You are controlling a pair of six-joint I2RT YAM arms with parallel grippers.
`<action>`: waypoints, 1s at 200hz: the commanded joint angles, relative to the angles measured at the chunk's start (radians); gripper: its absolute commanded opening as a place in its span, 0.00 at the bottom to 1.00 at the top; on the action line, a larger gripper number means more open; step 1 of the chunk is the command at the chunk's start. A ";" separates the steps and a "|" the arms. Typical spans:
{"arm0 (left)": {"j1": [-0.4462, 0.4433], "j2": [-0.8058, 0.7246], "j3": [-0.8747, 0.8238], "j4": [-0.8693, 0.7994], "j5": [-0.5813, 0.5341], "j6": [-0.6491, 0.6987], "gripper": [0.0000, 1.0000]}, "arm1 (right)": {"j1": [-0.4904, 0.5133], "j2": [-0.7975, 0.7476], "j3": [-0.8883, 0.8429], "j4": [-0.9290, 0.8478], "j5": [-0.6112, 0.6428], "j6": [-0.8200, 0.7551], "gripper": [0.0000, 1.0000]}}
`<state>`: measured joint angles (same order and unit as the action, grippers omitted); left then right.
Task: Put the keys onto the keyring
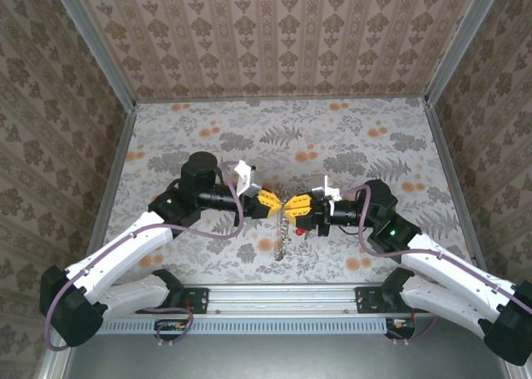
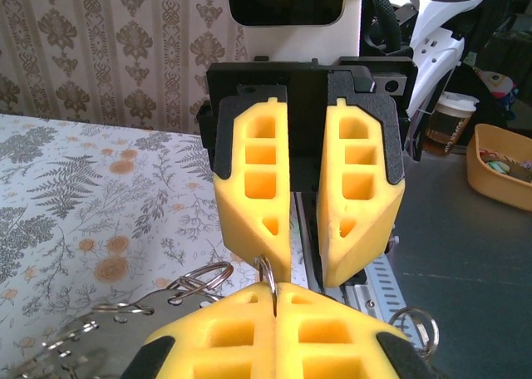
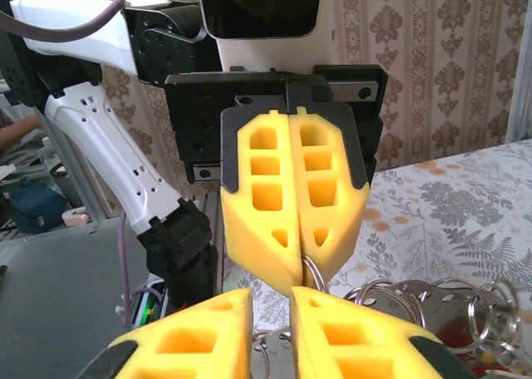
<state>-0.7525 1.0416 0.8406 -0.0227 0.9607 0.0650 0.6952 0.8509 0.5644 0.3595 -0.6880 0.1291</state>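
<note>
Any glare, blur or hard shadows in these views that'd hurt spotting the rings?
Top external: even, diffuse light, only faint shadows on the table, no glare. Left wrist: the left gripper is sharp at the bottom edge, while the cup behind is soft. Right wrist: the metal rings at lower right catch bright highlights and look slightly blurred.

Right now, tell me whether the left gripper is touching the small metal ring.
Touching. The left wrist view shows the left gripper shut, with the small metal ring pinched in the seam between its fingertips.
</note>
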 commanded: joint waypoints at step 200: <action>-0.031 -0.035 0.072 -0.045 -0.008 0.070 0.00 | 0.007 -0.012 -0.008 -0.010 0.029 0.010 0.21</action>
<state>-0.7776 1.0328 0.8719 -0.0826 0.9417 0.1093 0.6968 0.8398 0.5610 0.3477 -0.6369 0.1307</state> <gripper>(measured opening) 0.060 0.210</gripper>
